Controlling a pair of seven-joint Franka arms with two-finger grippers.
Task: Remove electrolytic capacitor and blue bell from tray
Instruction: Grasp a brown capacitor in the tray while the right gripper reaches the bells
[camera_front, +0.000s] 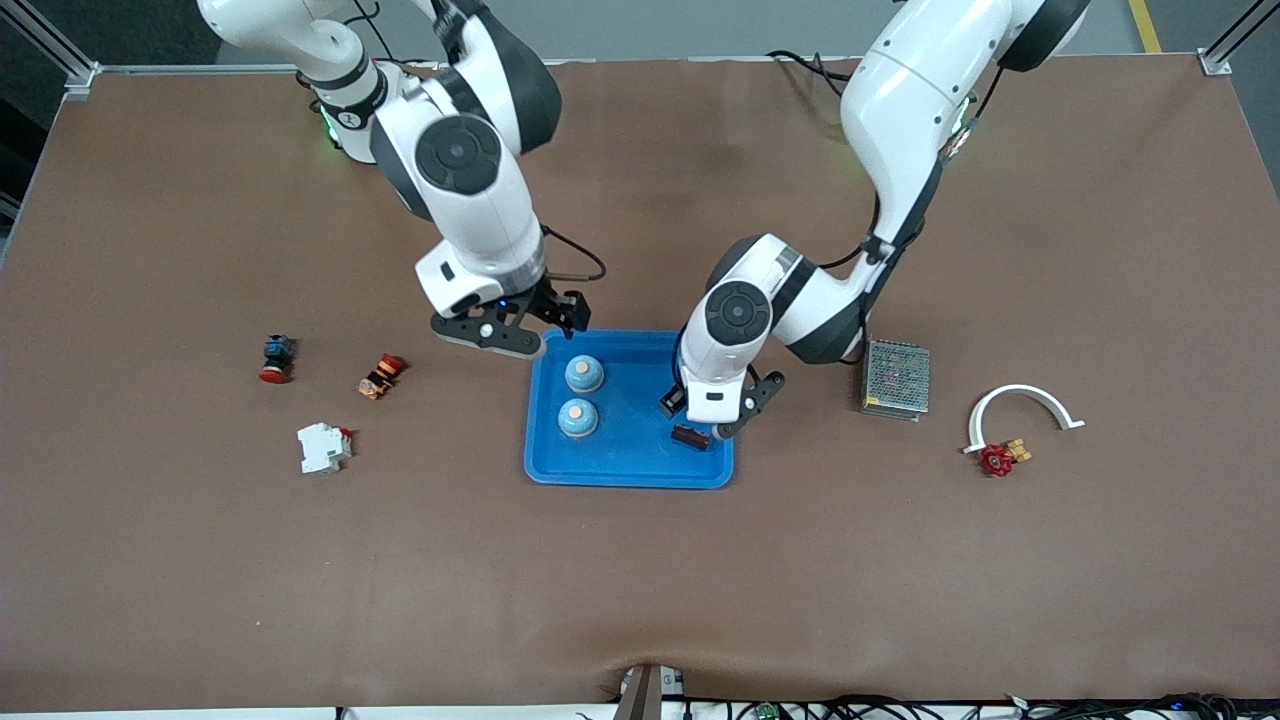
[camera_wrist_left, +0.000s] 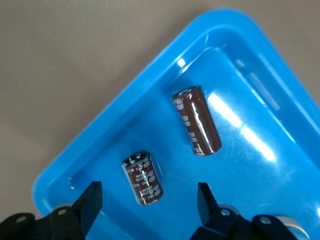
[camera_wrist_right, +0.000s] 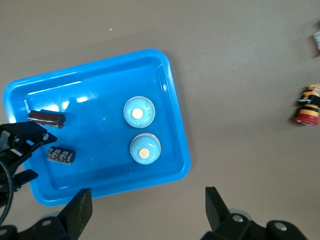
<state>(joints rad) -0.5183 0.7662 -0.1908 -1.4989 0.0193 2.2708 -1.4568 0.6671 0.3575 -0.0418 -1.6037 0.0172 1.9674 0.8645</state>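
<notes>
Robotics lab: two Franka arms at a brown table (camera_front: 640, 580)

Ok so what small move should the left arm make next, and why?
Probably lower the left gripper a little further and close on the nearer electrolytic capacitor. That capacitor lies loose in the blue tray below its open fingers, not yet gripped. The right gripper is moving over the tray's edge.

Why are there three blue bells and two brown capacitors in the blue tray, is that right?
Not quite. The blue tray holds only two bells, one blue bell beside the other blue bell, as the right wrist view shows. The two brown capacitors are right: one capacitor and a second capacitor lie in the tray, seen in the left wrist view.
</notes>
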